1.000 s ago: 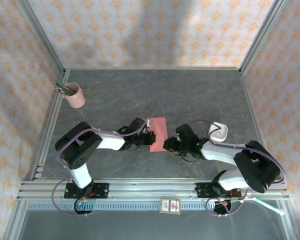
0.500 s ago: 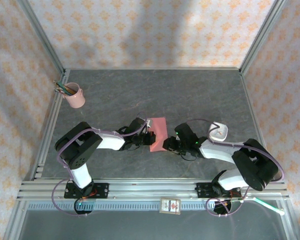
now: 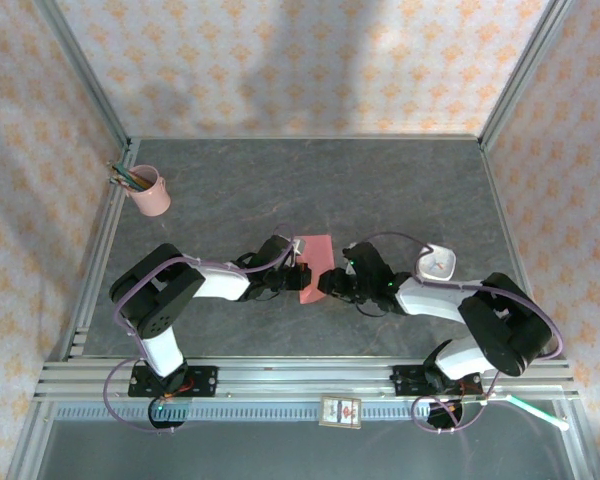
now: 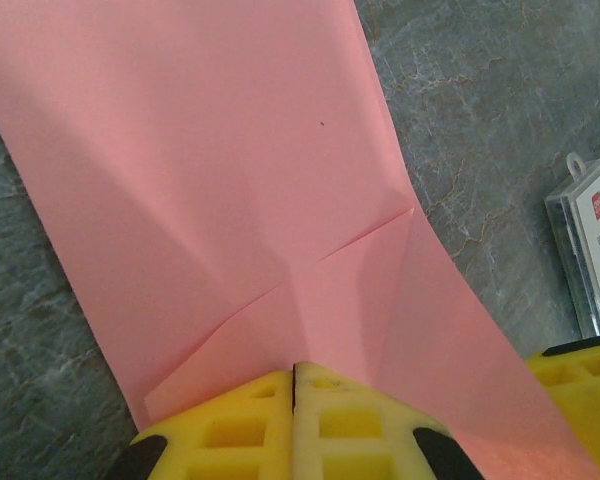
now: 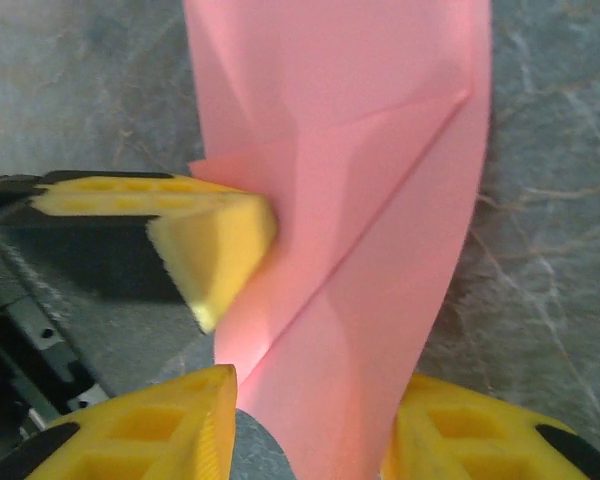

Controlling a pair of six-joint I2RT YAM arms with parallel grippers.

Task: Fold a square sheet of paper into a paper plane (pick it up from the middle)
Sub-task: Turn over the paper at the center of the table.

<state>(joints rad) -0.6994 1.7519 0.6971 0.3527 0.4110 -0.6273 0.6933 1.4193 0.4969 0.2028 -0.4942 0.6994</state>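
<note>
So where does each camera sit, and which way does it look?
Top external: above and behind, looking down on the table; left arm and right arm show.
Left wrist: on the left arm, looking along the shut left end effector at the pink paper.
Right wrist: on the right arm, facing the paper between the fingers of the right end effector.
All three share the paper.

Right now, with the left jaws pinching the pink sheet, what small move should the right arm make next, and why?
Probably close the right jaws: they stand open with the creased pink paper between them, while the left jaws, shut, pin its edge.
</note>
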